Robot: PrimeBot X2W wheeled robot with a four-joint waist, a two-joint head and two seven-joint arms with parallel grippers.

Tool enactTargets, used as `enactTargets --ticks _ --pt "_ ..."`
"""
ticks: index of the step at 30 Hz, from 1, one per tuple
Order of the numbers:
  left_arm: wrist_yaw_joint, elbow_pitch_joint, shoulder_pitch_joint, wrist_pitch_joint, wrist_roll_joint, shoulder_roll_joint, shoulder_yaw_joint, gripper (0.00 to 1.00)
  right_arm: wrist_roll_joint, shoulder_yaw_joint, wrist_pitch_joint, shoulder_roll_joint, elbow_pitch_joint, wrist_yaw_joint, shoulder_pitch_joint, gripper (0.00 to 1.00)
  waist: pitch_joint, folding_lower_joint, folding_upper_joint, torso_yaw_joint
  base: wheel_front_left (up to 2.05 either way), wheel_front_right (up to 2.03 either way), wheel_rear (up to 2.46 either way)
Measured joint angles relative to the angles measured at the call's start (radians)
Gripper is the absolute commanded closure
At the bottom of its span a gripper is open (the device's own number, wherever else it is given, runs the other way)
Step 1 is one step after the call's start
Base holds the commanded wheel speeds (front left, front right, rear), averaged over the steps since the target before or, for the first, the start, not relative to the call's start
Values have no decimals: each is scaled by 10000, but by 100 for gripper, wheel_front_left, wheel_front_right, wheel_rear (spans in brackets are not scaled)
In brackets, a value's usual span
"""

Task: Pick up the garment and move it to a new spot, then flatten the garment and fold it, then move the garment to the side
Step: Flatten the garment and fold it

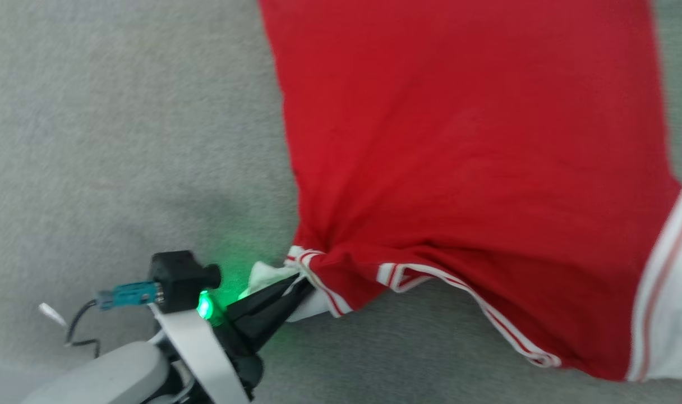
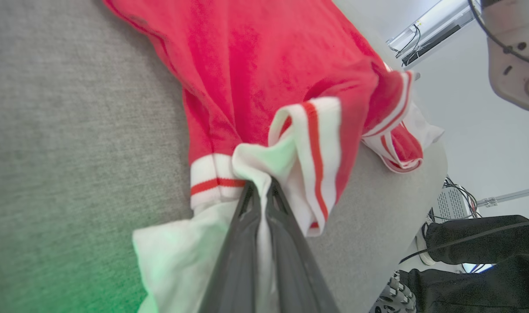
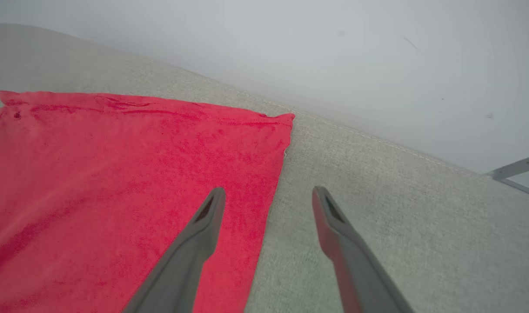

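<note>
While my left gripper (image 1: 303, 285) sits at the lower left of the head view, its two dark fingers are pressed together on a white sleeve end (image 1: 271, 276) of the garment (image 1: 459, 168). The cloth bunches to a point right at the tips. Left wrist view agrees: left gripper (image 2: 259, 188) clamped, white cloth squeezed in the slit between the fingers. The sleeve end (image 2: 177, 252) spills out on both sides. Striped trim (image 2: 313, 161) is folded up just above the tips. Green light (image 1: 205, 306) on my wrist glows and tints the white cloth and the grey surface (image 1: 122, 140) beside it.

Garment: red, plain side up, spread on the grey surface. It takes up the upper right of the head view and runs off the top edge. Creases pull in toward my left grip. Other sleeve end (image 1: 669, 292) is white with pale red stripes and lies at the right edge of that view. Striped trim (image 1: 509, 325) runs along the garment's near edge between the two sleeves.

Right gripper (image 3: 269, 193), right wrist view: jaws wide apart, nothing between them. The finger on that view's left is over red cloth, the other is over bare grey surface (image 3: 399, 226). The garment (image 3: 129, 174) has its side edge running between the two. Cannot tell if the tips touch anything. Hem corner (image 3: 286, 118) lies flat with the hem straight, near the far edge of the surface. Pale wall (image 3: 334, 52) behind.
</note>
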Motion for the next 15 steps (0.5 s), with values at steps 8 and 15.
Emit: enactTargets --ticks 8,15 --pt "-25 65 -941 -92 -10 -470 -704 100 -1582 541 426 63 3689 0 -2699 0 836 0 0 1000 0 0 0" --pt "-27 42 -1284 -132 -109 -669 -1020 100 -2347 280 1246 203 5578 0 -3795 0 1203 0 0 1565 0 0 0"
